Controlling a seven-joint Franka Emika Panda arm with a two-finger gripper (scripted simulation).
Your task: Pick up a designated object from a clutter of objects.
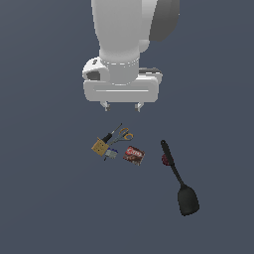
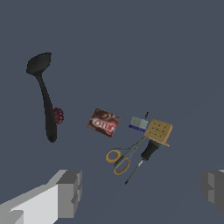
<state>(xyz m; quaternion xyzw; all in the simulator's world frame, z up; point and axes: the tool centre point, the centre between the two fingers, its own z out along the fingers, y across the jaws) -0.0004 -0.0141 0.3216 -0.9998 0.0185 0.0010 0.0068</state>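
The black spatula (image 1: 177, 178) lies flat on the dark blue-grey surface (image 1: 44, 198) in the lower right of the exterior view, its thin handle running up and to the left from the broad rounded head near the bottom. In the wrist view the same spatula (image 2: 43, 98) appears with its head away from the gripper and its handle tip nearer to it. A small dark red ball (image 1: 164, 159) sits just beside the upper part of the handle, touching it or nearly so; it also shows next to the handle in the wrist view (image 2: 58, 115). To the left of the spatula in the exterior view, apart from it, lies a red-brown packet (image 1: 134, 155), and further left a tight cluster: a tan box (image 1: 99, 147), a tiny blue item (image 1: 110, 154), yellow-handled scissors (image 1: 124, 135) and a slim screwdriver (image 1: 112, 132) with a black handle. In the wrist view the screwdriver (image 2: 142, 159) and the scissors (image 2: 122, 156) lie close together by the box (image 2: 158, 131). The gripper (image 1: 121, 106) hangs above the surface, over the area just behind the cluster, holding nothing; its jaws are spread wide apart, with one finger (image 2: 70, 192) and the other at opposite edges of the wrist view.
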